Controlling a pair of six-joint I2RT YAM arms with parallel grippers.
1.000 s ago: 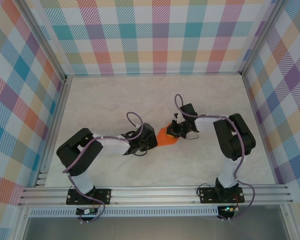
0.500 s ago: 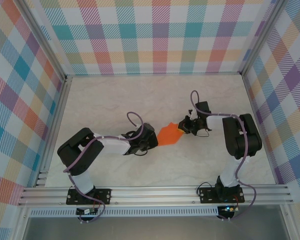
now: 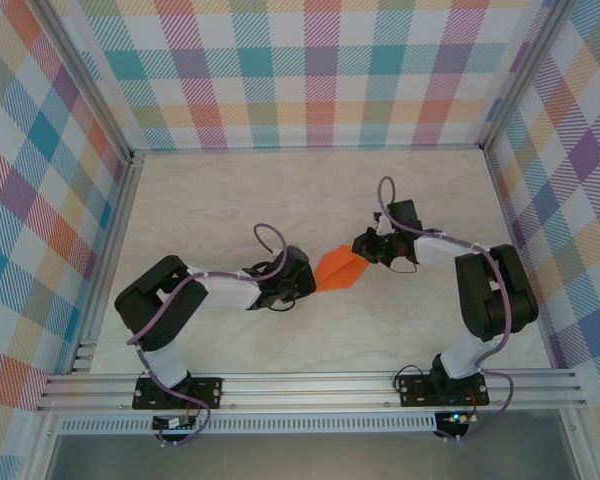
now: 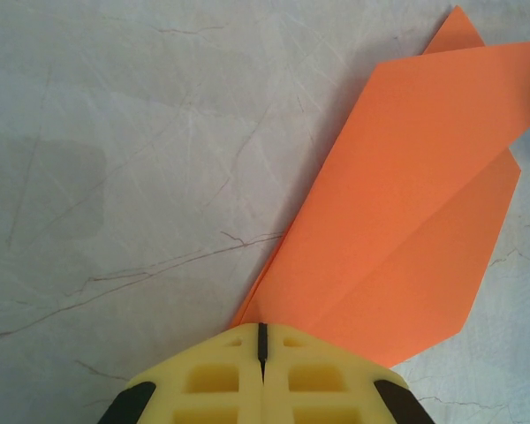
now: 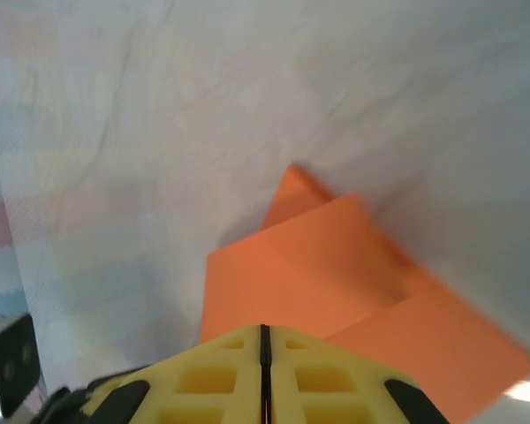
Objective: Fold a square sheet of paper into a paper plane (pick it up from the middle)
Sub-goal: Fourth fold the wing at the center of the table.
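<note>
Marble tabletop point(image 3: 200, 200): left pincer point(image 4: 261, 334) clamped on paper plane point(image 4: 406, 203); right pincer point(image 5: 263, 332) together, back at plane's edge.

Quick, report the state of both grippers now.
Left gripper: shut on the narrow end of the orange paper.
Right gripper: shut, at the paper's edge; whether it grips the paper cannot be told.

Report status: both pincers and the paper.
Left pincer shut on folded orange paper, at its tip. Right pincer shut at the other end, grip unclear. Nothing in the way.
</note>
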